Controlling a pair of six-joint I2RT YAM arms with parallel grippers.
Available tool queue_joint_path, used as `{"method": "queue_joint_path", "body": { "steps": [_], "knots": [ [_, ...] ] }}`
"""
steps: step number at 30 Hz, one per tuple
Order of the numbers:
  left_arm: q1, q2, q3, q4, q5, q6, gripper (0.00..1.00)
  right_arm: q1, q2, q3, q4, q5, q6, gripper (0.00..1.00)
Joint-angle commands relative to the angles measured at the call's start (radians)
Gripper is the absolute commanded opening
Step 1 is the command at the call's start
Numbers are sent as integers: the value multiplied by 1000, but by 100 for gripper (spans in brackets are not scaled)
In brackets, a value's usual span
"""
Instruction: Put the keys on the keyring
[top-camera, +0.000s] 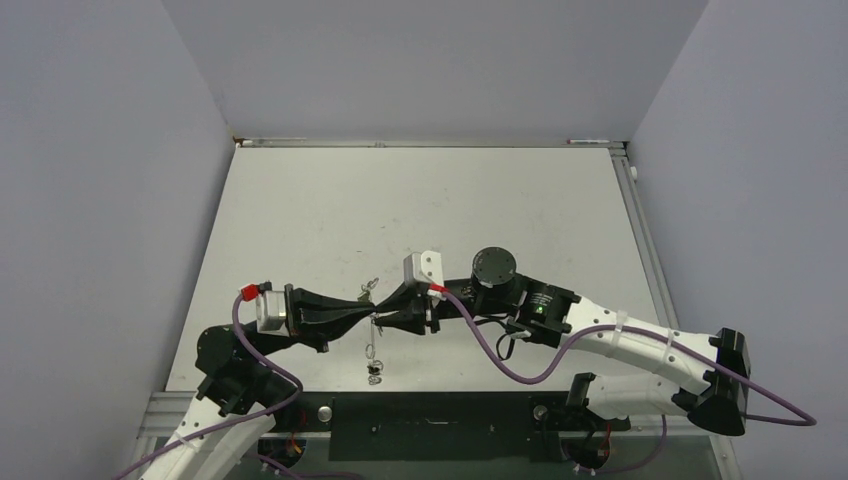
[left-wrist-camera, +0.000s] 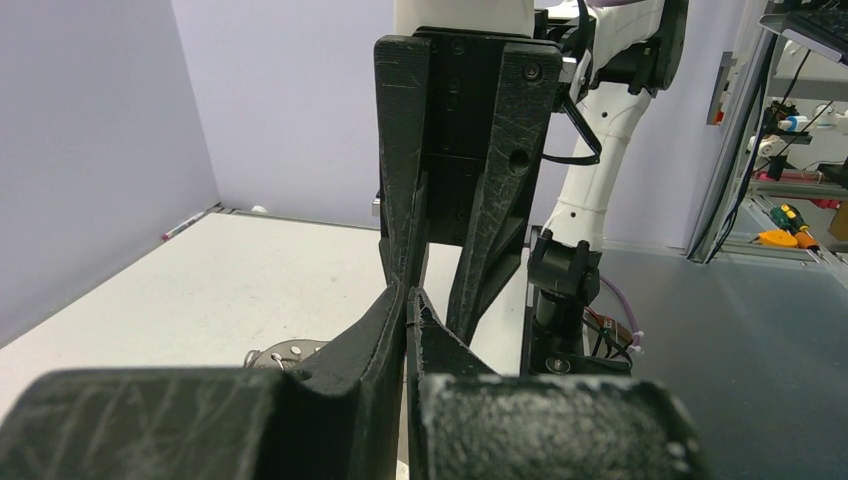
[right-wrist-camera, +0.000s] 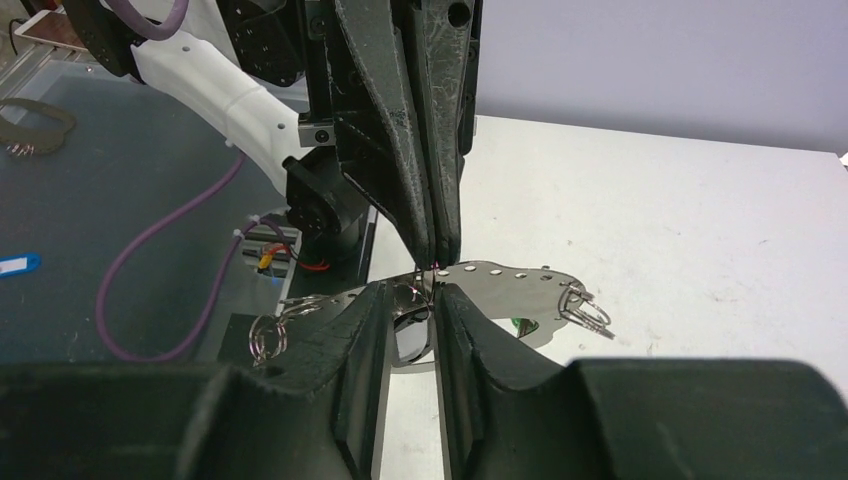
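Observation:
A flat silvery metal piece (right-wrist-camera: 500, 272) with a row of small holes hangs between my grippers, above the table's front. I cannot tell single keys apart in it. Small split rings hang at its two ends (right-wrist-camera: 268, 335) (right-wrist-camera: 585, 308). It also shows in the top view (top-camera: 373, 345) and the left wrist view (left-wrist-camera: 285, 355). A thin keyring (right-wrist-camera: 421, 291) sits at its middle. My left gripper (top-camera: 366, 308) is shut, pinching that ring's wire. My right gripper (top-camera: 382, 314) faces it tip to tip, jaws a narrow gap apart around the same ring.
The white table (top-camera: 420, 200) stretches away behind the grippers, with grey walls on three sides. A black rail (top-camera: 430, 412) runs along the near edge between the arm bases. The right arm's purple cable (top-camera: 520, 370) loops low over the table front.

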Motion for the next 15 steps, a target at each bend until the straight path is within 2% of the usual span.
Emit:
{"method": "queue_joint_path", "body": {
  "steps": [1,6,11,15],
  "knots": [
    [11,-8,2,68,0,-13,0,-2,9,46,67,-33,3,20],
    [14,-9,1,67,0,-14,0,-4,17,49,67,-35,0,6],
    [17,-8,1,61,0,-12,0,-8,19,51,62,-52,-8,5],
    [17,-5,4,28,-9,15,0,-10,41,107,-28,-57,-41,5]
  ]
}}
